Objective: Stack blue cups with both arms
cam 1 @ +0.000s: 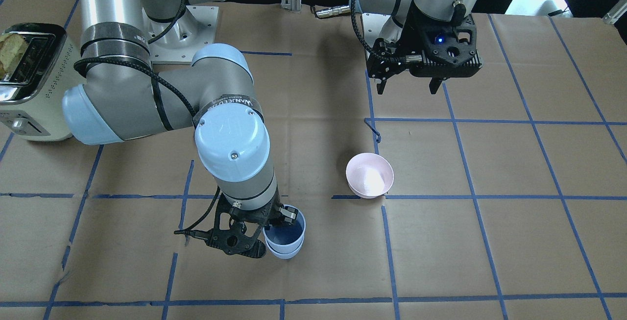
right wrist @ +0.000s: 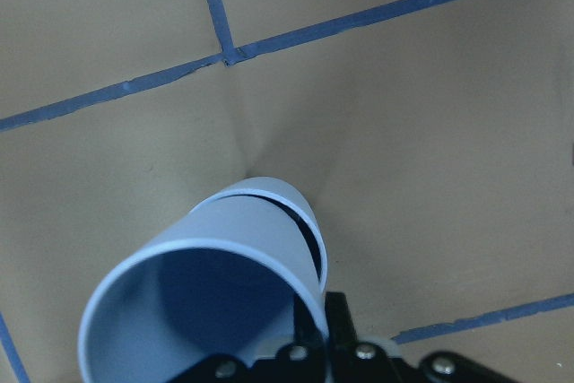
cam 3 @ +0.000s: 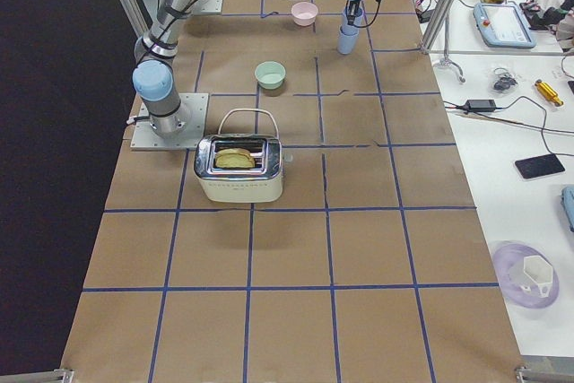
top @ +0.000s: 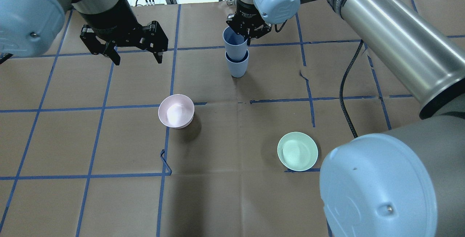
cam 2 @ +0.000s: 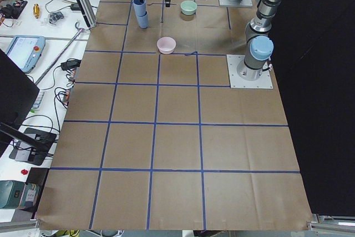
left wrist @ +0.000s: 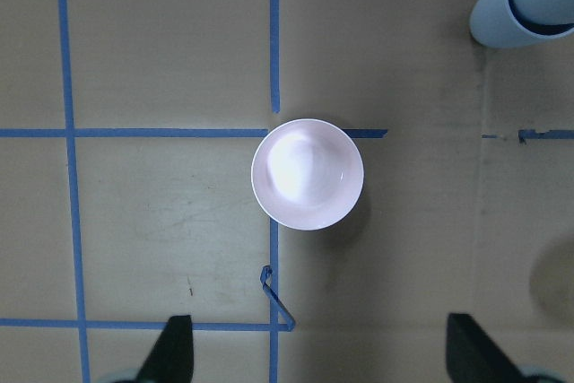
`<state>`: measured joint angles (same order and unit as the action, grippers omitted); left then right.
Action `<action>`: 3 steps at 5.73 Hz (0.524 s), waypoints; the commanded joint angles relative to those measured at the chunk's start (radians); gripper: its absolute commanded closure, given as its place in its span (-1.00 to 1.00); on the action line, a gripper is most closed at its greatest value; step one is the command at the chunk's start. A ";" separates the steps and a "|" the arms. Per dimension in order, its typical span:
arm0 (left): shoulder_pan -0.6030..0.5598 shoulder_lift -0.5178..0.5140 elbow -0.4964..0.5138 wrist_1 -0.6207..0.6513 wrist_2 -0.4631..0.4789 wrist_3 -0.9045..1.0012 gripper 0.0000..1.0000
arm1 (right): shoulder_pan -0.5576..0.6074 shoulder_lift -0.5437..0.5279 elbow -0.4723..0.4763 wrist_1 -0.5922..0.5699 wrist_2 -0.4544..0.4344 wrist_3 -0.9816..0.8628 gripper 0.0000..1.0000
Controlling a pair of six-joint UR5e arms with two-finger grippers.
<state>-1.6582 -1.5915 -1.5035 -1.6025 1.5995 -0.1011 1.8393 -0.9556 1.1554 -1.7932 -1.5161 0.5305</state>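
Two blue cups stand nested at the far middle of the table: the upper cup [top: 234, 43] sits partly inside the lower cup [top: 237, 66], which rests on the paper. My right gripper [top: 249, 33] is at the upper cup's rim and looks shut on it. The right wrist view shows the upper cup [right wrist: 206, 293] against the finger, with the lower cup's rim [right wrist: 300, 208] behind it. My left gripper [top: 138, 61] is open and empty, held above the table to the left of the stack, over the pink bowl [left wrist: 307, 174].
The pink bowl [top: 176, 110] stands left of centre and a mint-green bowl [top: 297, 151] stands nearer me on the right. A cream toaster [cam 1: 29, 80] with bread sits at the table's right-arm end. The table [top: 232, 200] is covered in brown paper with a blue tape grid.
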 commanded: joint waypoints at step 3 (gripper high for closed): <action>0.001 0.011 -0.003 0.007 -0.003 -0.009 -0.98 | -0.015 -0.047 -0.029 0.021 0.002 0.002 -1.00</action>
<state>-1.6569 -1.5809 -1.5062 -1.5996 1.5986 -0.1068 1.8324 -0.9720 1.1420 -1.7879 -1.5132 0.5351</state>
